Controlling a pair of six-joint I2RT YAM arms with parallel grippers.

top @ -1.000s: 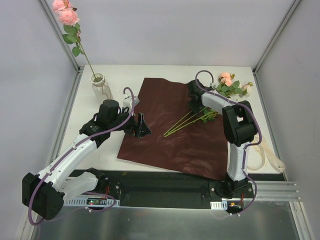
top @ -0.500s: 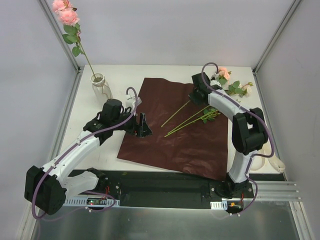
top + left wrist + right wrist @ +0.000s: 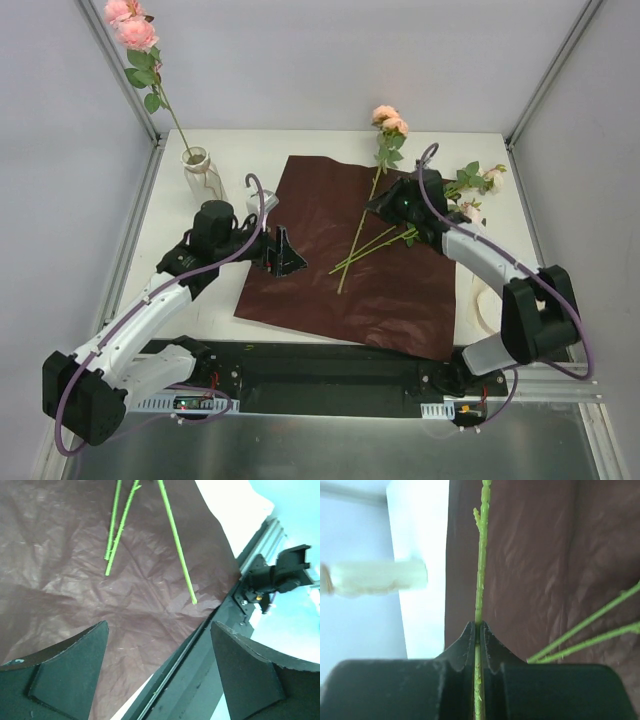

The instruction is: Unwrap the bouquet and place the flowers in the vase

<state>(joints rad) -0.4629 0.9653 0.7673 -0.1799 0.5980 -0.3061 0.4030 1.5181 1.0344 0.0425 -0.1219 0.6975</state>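
Note:
The clear glass vase (image 3: 197,165) stands at the back left with one pink rose (image 3: 131,25) in it. The dark red paper (image 3: 350,270) lies flat, unwrapped. My right gripper (image 3: 374,205) is shut on the stem (image 3: 481,570) of a pink rose (image 3: 388,120), held above the paper, its lower end hanging toward the front (image 3: 341,285). More flowers (image 3: 470,185) lie at the back right, with two of their stems (image 3: 375,245) on the paper. My left gripper (image 3: 283,255) hovers open over the paper's left part, its fingers (image 3: 65,670) wide apart and empty.
A cream ribbon (image 3: 480,300) lies at the right, beside the right arm. The metal frame posts stand at both back corners. The black base rail (image 3: 210,645) runs along the near edge. A pale blurred object (image 3: 375,577) shows left of the held stem.
My right gripper has closed on one rose stem, lifted it and carried it left off the pile. The bloom now stands above the paper's back edge. The left arm has barely moved.

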